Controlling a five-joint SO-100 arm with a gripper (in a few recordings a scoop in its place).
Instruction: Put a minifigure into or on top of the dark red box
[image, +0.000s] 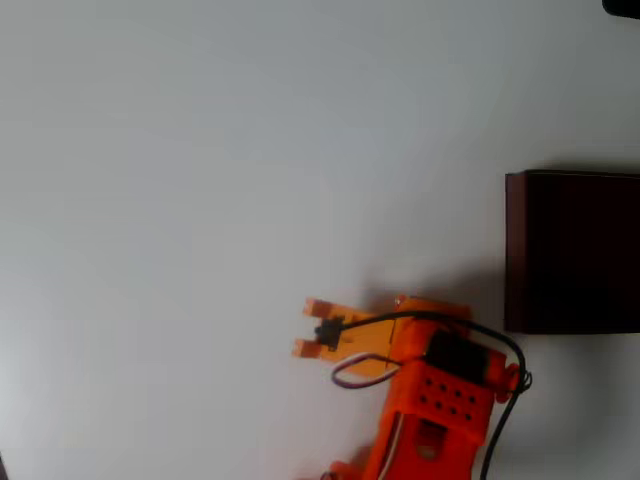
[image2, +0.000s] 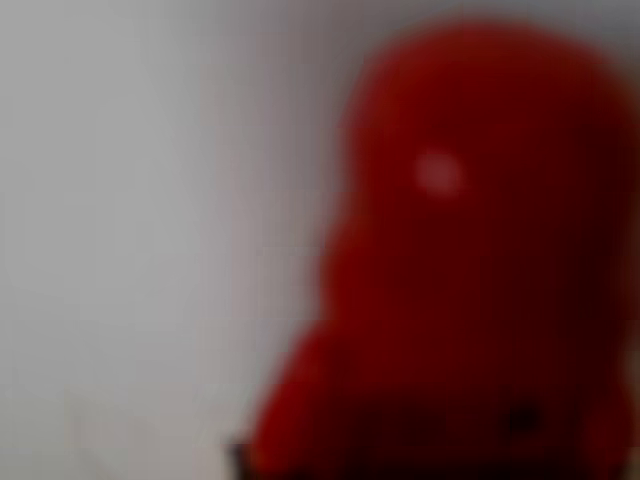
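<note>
Right at the white table (image: 200, 150) top, the orange gripper (image: 306, 328) points straight down, fingers slightly spread, well apart from the dark red box (image: 572, 250) at the right edge. Wrist view: the gripper's own blurred red jaw (image2: 470, 260), very close; grip unclear.

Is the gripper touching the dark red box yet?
Apart. In the overhead view the gripper points straight down, clear of the dark red box at the right edge, with bare white table between the arm and the box's wall.
</note>
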